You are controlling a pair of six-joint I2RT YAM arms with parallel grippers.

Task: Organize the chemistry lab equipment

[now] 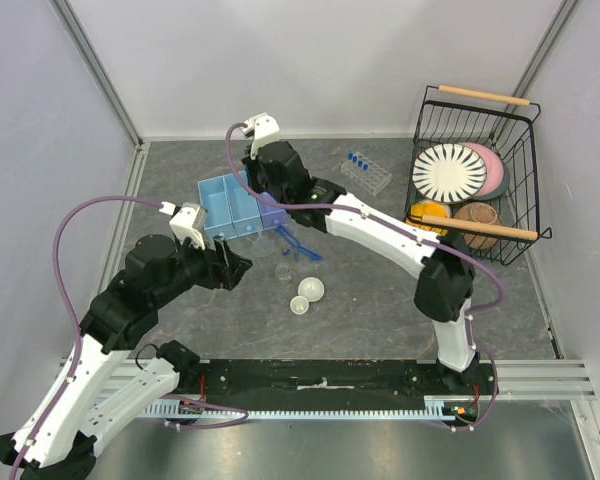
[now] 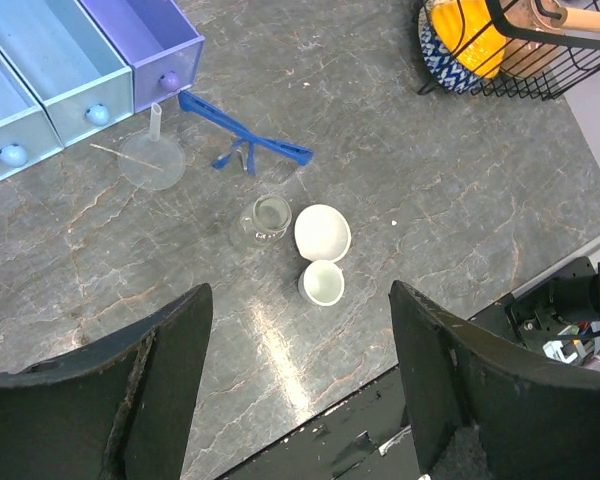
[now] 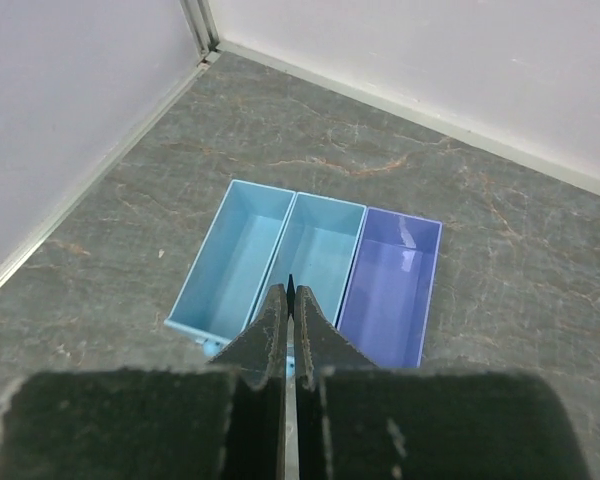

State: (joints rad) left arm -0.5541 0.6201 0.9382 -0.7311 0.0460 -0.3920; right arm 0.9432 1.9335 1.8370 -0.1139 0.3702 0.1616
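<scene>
My left gripper [image 1: 237, 268] is open and empty above the table; in the left wrist view [image 2: 298, 310] it hangs just short of two small white dishes [image 2: 322, 231] [image 2: 322, 283]. They also show in the top view [image 1: 311, 289] [image 1: 299, 305]. Blue-framed safety glasses [image 2: 242, 140] [image 1: 302, 247] lie beyond them. The clear tube rack [image 1: 366, 173] with blue-capped tubes [image 1: 357, 158] stands at the back. My right gripper [image 3: 290, 298] [image 1: 263, 198] is shut and empty, above the blue drawers.
Three open drawers [image 3: 315, 250] [image 1: 228, 205], two light blue and one purple [image 3: 392, 275], sit back left. A clear funnel [image 2: 152, 158] with a thin rod and a small glass flask [image 2: 265, 218] lie near the glasses. A black wire basket [image 1: 520, 200] of plates and bowls stands at right.
</scene>
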